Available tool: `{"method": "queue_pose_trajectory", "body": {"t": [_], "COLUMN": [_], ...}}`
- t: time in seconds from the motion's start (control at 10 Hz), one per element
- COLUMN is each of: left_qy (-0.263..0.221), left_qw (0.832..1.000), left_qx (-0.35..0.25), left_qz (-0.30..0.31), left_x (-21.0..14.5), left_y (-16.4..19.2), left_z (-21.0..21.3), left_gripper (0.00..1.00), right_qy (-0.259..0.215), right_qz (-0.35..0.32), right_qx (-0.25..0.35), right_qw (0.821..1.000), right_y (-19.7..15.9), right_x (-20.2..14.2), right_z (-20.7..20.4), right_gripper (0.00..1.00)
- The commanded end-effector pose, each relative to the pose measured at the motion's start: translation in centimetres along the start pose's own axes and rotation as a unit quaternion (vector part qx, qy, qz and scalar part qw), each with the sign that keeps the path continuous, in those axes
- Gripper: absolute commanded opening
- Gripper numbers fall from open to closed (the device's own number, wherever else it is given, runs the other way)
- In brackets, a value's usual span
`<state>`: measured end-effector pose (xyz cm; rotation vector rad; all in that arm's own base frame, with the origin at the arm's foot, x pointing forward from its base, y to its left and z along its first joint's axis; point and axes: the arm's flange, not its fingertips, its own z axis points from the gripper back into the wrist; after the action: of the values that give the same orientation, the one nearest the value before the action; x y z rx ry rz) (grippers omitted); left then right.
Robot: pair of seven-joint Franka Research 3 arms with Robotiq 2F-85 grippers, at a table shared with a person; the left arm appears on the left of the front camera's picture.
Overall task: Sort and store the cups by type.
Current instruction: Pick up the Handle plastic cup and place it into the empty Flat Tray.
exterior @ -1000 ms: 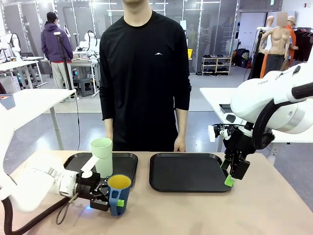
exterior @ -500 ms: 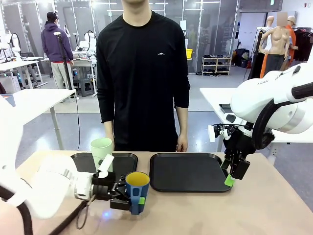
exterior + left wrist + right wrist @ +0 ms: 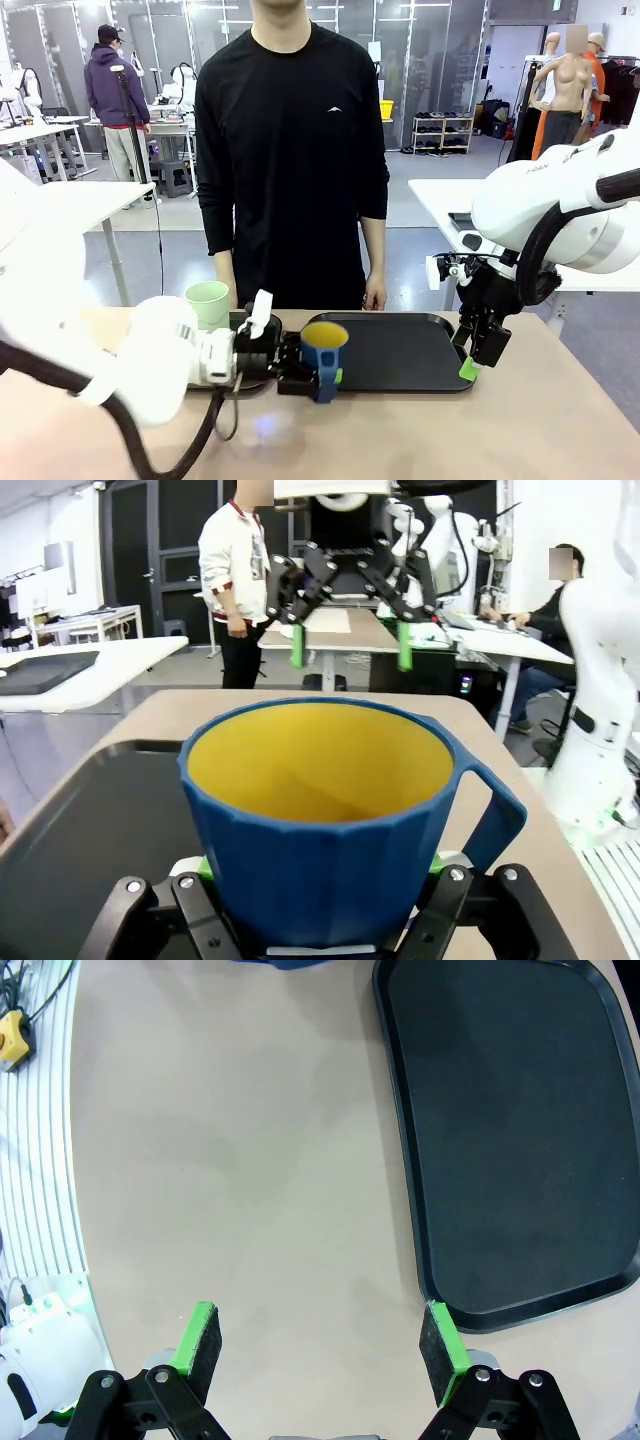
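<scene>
Centre frame, the left gripper (image 3: 305, 378) pinches the blue mug (image 3: 323, 358), upright, mouth up, at the right tray's (image 3: 400, 352) left edge. The mint tumbler (image 3: 208, 303) stands upright at left. The right gripper (image 3: 320, 1352) hangs spread over bare table (image 3: 230, 1160).

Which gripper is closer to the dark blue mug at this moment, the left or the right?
The left gripper: it is shut on the blue mug at the right tray's near-left edge. The right gripper hangs open at that tray's far-right edge.
</scene>
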<state>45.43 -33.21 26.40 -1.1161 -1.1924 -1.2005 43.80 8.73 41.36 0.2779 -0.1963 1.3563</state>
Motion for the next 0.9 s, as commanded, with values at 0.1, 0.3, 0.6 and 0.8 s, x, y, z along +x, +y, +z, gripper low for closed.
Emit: {"method": "queue_pose_trajectory", "body": {"t": [0.1,0.3,0.6,0.8], "left_qy": [-0.013,-0.003,-0.004,-0.037], "left_qw": [0.999,1.000,1.000,0.999], "left_qx": [0.033,0.013,0.018,0.029], "left_qz": [-0.026,0.001,0.006,0.002], "left_x": [-2.2,0.0,-0.2,-1.0], "left_y": [0.6,0.9,1.5,2.7], "left_z": [-2.2,-0.9,-1.2,-3.3], "left_gripper": [0.72,0.72,0.72,0.72], "right_qy": [-0.002,-0.002,-0.002,-0.002], "right_qz": [-0.002,-0.002,-0.002,-0.002], "right_qx": [-0.005,-0.005,-0.005,-0.005], "right_qw": [1.000,1.000,1.000,1.000], "right_y": [0.2,0.2,0.2,0.2], "right_x": [-0.2,-0.2,-0.2,-0.2], "right_z": [0.0,0.0,0.0,0.0], "right_gripper": [1.00,1.00,1.00,1.00]}}
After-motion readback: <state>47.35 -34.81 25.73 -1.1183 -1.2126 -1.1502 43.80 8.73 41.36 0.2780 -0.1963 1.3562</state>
